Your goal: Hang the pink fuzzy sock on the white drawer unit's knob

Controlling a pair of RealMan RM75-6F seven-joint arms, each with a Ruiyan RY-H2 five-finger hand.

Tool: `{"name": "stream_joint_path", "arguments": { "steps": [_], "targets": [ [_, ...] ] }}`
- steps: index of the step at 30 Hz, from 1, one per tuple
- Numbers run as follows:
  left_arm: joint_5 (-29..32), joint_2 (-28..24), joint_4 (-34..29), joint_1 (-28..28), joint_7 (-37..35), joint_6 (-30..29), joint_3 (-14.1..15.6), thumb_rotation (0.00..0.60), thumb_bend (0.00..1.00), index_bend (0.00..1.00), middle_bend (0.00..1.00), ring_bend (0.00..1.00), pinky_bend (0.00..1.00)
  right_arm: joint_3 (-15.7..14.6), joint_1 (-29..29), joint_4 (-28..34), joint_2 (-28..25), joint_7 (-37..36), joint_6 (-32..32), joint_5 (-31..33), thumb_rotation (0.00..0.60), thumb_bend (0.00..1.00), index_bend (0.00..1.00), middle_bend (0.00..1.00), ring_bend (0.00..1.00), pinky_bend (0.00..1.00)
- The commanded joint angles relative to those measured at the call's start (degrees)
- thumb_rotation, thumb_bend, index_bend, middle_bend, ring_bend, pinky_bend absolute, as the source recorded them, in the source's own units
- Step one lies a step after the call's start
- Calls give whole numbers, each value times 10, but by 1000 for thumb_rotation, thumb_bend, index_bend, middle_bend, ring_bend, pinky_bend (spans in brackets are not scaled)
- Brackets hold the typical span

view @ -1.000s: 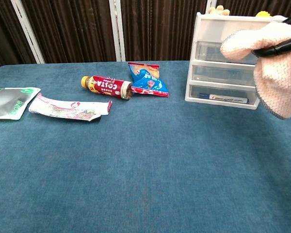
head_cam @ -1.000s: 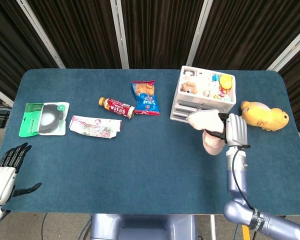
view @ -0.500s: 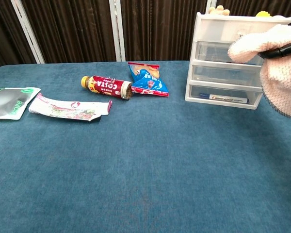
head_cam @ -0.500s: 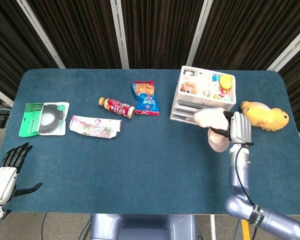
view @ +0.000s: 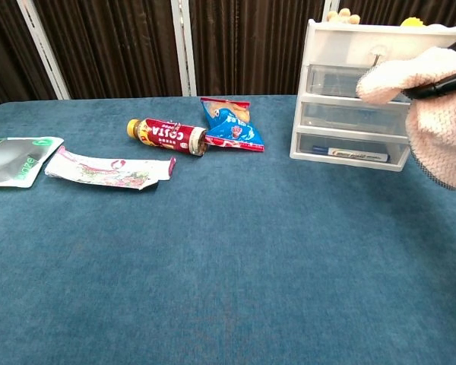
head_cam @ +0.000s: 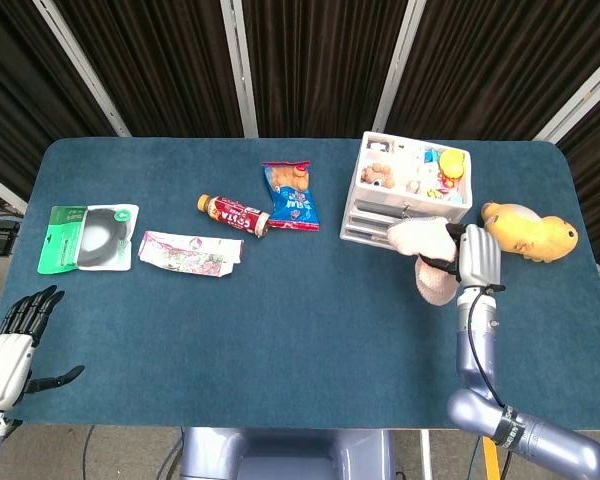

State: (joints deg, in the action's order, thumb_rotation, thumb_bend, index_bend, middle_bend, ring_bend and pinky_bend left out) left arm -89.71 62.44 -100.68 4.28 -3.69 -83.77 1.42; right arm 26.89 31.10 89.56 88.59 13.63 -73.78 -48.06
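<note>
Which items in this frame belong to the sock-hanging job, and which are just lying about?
Part of the job:
- pink fuzzy sock, held by the right hand
- white drawer unit
- its knob

Just lying about:
- Costa bottle
- blue snack bag
- pink wrapper
- green packet
- yellow plush toy
- left hand, idle at the table's edge

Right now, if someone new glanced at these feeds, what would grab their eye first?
Probably the pink fuzzy sock, dangling from the right hand in front of the white drawer unit at the table's far right, near its knob but not hung yet. Next, the yellow plush toy beside the unit, then the left hand idle and open at the near left corner.
</note>
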Motion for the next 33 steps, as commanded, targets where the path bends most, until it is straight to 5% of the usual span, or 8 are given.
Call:
{"name": "stream_joint_path", "arguments": {
  "steps": [1,5,7,11,14,26,33],
  "targets": [
    [0,0,0,0,1,1,0,600,0,0,0,0,0,-2,1,-2,3,-2,1,1,600,187,782,823,810,956],
    [1,0,0,0,1,1,-1,600,0,0,0,0,0,-9,0,-2,5,-2,4,3,600,187,755,797,784,943],
    [2,0,-1,1,1,1,-1,600,0,0,0,0,0,-19,-4,4,1,-3,14,2,600,178,661,701,692,834],
    [1,-1,-1,1,0,1,0,600,0,0,0,0,0,-55,-17,35,-27,-5,58,2,600,87,198,220,172,287],
    [-1,-2,0,1,-2,1,0,600,1,0,0,0,0,-78,-27,53,-44,3,68,-3,600,24,19,26,2,109],
    [-8,-5,8,0,-4,-5,1,600,0,0,0,0,0,-201,-111,133,-148,31,7,-123,600,11,0,0,0,86],
    [-7,-2,19,-1,13,-10,-2,600,0,0,0,0,0,-277,-171,98,-200,52,-93,-288,600,11,0,0,0,82]
  ]
}}
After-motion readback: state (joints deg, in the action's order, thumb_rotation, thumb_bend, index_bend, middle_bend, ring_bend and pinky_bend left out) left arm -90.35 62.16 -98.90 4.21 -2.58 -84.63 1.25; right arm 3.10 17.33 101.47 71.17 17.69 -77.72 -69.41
